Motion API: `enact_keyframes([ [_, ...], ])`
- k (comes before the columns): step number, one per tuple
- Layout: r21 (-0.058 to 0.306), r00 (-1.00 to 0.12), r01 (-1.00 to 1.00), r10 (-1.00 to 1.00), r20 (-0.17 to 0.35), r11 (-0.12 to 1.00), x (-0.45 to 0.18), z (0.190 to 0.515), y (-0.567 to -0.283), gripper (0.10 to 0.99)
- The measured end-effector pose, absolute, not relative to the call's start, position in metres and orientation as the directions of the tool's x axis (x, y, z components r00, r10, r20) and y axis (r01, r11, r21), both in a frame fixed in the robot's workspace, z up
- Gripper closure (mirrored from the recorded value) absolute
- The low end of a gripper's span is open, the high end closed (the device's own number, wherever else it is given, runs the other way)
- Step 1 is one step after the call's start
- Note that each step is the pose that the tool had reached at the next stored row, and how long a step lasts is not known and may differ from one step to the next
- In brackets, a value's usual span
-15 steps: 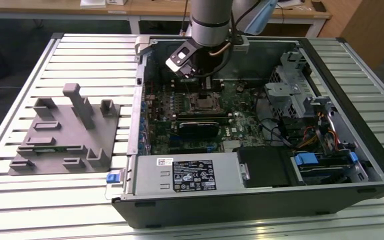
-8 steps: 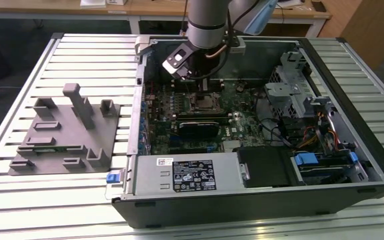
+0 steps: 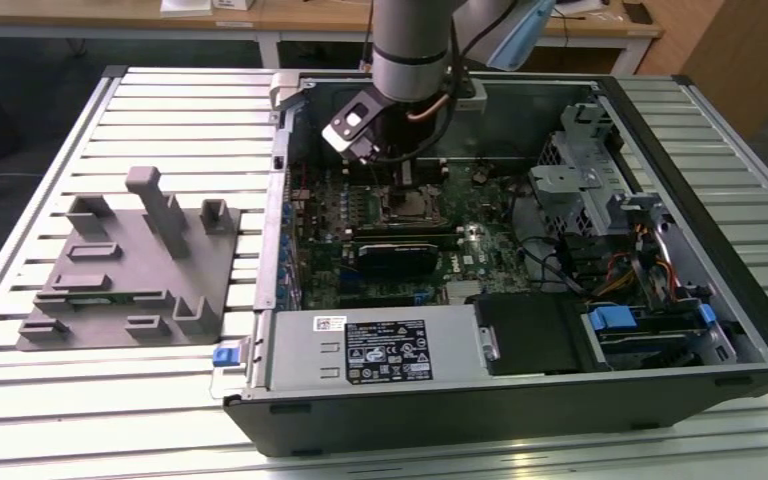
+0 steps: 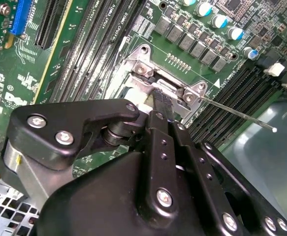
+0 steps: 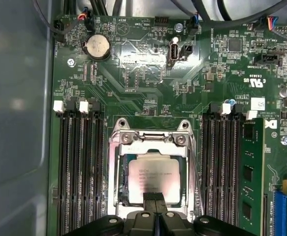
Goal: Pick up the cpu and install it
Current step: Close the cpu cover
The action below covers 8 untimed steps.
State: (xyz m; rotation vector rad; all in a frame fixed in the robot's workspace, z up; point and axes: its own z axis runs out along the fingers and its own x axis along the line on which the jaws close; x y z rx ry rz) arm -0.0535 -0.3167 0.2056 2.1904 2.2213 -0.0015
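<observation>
The cpu (image 5: 153, 178), a small square chip with a pale silver top, lies flat inside the metal-framed socket (image 5: 152, 140) on the green motherboard (image 5: 133, 73). My gripper (image 5: 153, 198) hangs just over the chip's near edge, its two black fingers pressed together with no gap. In the second wrist view the gripper (image 4: 161, 102) tips meet at the socket's metal frame (image 4: 148, 69), and a thin socket lever (image 4: 237, 115) sticks out sideways beside it. In the exterior view the gripper (image 3: 364, 152) reaches down into the open computer case (image 3: 704, 200), above the socket (image 3: 404, 205).
A grey plastic fixture (image 3: 131, 260) with upright blocks stands on the slatted table (image 3: 37, 400) at the exterior view's left. Memory slots (image 5: 79, 162) flank the socket on both sides. A power supply (image 3: 371, 345), drive cages (image 3: 598, 170) and cables (image 3: 624, 270) crowd the case.
</observation>
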Motion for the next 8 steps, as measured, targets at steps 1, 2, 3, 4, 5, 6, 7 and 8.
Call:
enact_keyframes([
  [1, 0.015, -0.014, 1.000, 1.000, -0.016, 0.014, -0.0535, 0.2049, -0.3165, 0.980],
  [2, 0.015, -0.014, 1.000, 1.000, -0.016, 0.014, -0.0535, 0.2042, -0.3164, 0.980],
  [3, 0.015, -0.014, 1.000, 1.000, -0.016, 0.014, -0.0534, 0.2034, -0.3164, 0.980],
  [4, 0.015, -0.014, 1.000, 1.000, -0.016, 0.014, -0.0534, 0.2025, -0.3164, 0.980],
  [5, 0.015, -0.014, 1.000, 1.000, -0.016, 0.014, -0.0535, 0.2018, -0.3164, 0.980],
  [6, 0.015, -0.014, 1.000, 1.000, -0.016, 0.014, -0.0535, 0.2013, -0.3164, 0.980],
  [7, 0.015, -0.014, 1.000, 1.000, -0.017, 0.014, -0.0535, 0.2011, -0.3164, 0.980],
  [8, 0.014, -0.014, 1.000, 1.000, -0.017, 0.014, -0.0534, 0.2010, -0.3164, 0.980],
])
